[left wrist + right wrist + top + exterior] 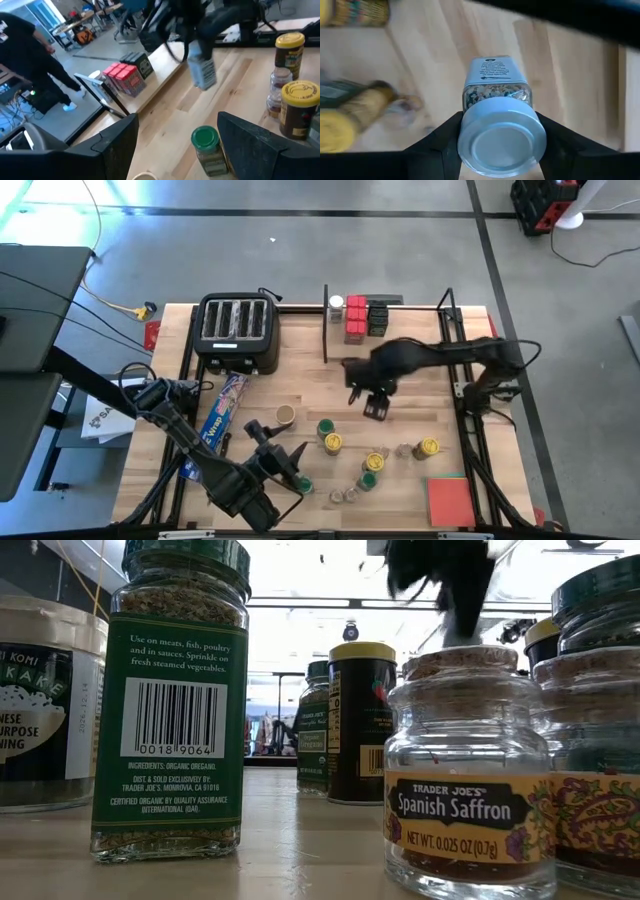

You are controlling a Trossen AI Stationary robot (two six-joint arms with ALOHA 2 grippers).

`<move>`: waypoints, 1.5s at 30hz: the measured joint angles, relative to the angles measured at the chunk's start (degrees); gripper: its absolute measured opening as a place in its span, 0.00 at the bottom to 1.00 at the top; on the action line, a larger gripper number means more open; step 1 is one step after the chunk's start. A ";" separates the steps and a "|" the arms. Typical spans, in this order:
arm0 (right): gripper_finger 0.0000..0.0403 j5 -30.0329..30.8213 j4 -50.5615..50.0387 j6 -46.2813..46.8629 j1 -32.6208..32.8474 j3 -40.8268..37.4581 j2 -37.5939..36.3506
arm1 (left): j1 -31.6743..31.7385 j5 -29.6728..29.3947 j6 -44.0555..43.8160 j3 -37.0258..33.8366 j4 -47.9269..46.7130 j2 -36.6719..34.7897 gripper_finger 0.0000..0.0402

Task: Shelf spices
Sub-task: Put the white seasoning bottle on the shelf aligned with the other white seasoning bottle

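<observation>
Closest to the right wrist camera sits the pale blue lid of a clear spice jar (501, 120), pinched at its neck between the right gripper (500, 145) fingers, so that claw is closed on the jar. From above, the right gripper (375, 402) hangs over the middle of the table (300, 395), in front of the shelf (395, 305); the left wrist view shows the same jar (202, 70) lifted clear of the wood. On the shelf stand red tins (355, 320), black boxes (378, 318) and a white-lidded jar (336, 304), all grouped near its left end. More spices wait on the near half of the table: yellow-lidded jars (332, 443), a green-lidded jar (368, 480), a tan-lidded jar (285, 415) and tiny clear saffron jars (468, 780). The left gripper (285, 465) hangs high near the front edge, its fingers (112, 145) spread wide and empty, with a green-lidded jar (207, 147) just ahead of them. A black toaster (237, 330) stands at the back left, with a long blue wrap box (215, 425) in front of it, and a red square pad (449, 500) lies at the front right corner. A person (30, 60) in dark clothes walks in the room beyond.
</observation>
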 joint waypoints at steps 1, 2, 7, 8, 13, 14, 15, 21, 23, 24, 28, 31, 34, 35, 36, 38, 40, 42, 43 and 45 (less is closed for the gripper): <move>0.47 -0.11 0.95 -3.42 -1.04 -0.50 1.16 | 0.24 0.51 0.00 0.00 0.02 0.00 0.67; 0.47 -0.21 2.06 -6.55 -1.94 -0.93 2.51 | 0.47 1.03 -0.03 0.00 0.02 0.00 0.67; 0.47 2.37 7.31 -17.50 -4.12 -0.63 8.50 | 1.80 2.40 -0.03 0.00 0.03 -0.03 0.67; 0.47 2.87 8.01 -18.76 -4.52 -0.46 9.35 | 2.16 3.02 -0.02 0.00 0.02 -0.04 0.67; 0.50 5.49 12.37 -23.38 -6.11 -0.31 12.07 | 3.80 5.75 0.00 0.00 0.02 -0.04 0.67; 0.53 6.07 13.18 -23.95 -6.36 -0.30 12.23 | 4.08 6.29 0.09 0.00 0.03 -0.02 0.67; 0.56 6.94 14.37 -24.32 -6.62 -0.28 12.27 | 4.24 6.77 0.47 0.00 0.04 -0.04 0.67; 0.69 7.11 17.14 -26.56 -7.38 -0.23 12.22 | 4.89 10.39 1.08 0.00 0.33 -0.04 0.67; 0.71 7.09 16.87 -26.97 -7.36 -0.23 12.20 | 4.89 10.54 1.08 0.00 0.49 -0.03 0.67; 0.71 7.08 16.36 -26.93 -7.36 -0.23 12.11 | 4.89 10.90 1.09 0.00 0.79 -0.04 0.67; 0.72 7.06 13.75 -26.38 -6.90 -0.23 10.28 | 4.95 11.92 1.05 0.00 1.62 -0.04 0.67; 0.72 8.48 13.20 -25.69 -5.86 -0.30 6.37 | 5.65 14.55 1.67 0.02 3.49 -0.04 0.67; 0.72 10.20 13.89 -23.78 -3.68 -2.53 -0.59 | 7.28 17.53 6.62 0.02 7.89 -0.04 0.67; 0.72 10.93 14.69 -22.53 -2.68 -4.18 -3.45 | 8.10 18.95 10.07 0.02 10.08 -0.04 0.67; 0.72 11.93 15.79 -20.91 -1.49 -6.23 -6.65 | 9.07 20.90 14.57 0.02 12.73 -0.04 0.67; 0.72 14.36 18.16 -16.79 1.57 -11.75 -13.63 | 11.47 25.20 25.66 0.02 18.56 -0.04 0.67; 0.72 16.93 21.63 -10.35 5.72 -18.41 -21.02 | 14.49 29.13 37.80 0.02 24.05 -0.04 0.67; 0.72 19.52 24.85 -2.78 10.33 -25.13 -27.92 | 18.19 35.31 48.66 0.04 28.79 -0.04 0.67; 0.72 20.97 26.48 1.42 12.89 -28.28 -31.02 | 20.33 39.31 53.51 0.05 30.58 -0.03 0.67; 0.72 24.63 30.12 10.34 18.11 -34.17 -36.39 | 25.10 47.65 60.61 0.71 32.09 0.00 0.67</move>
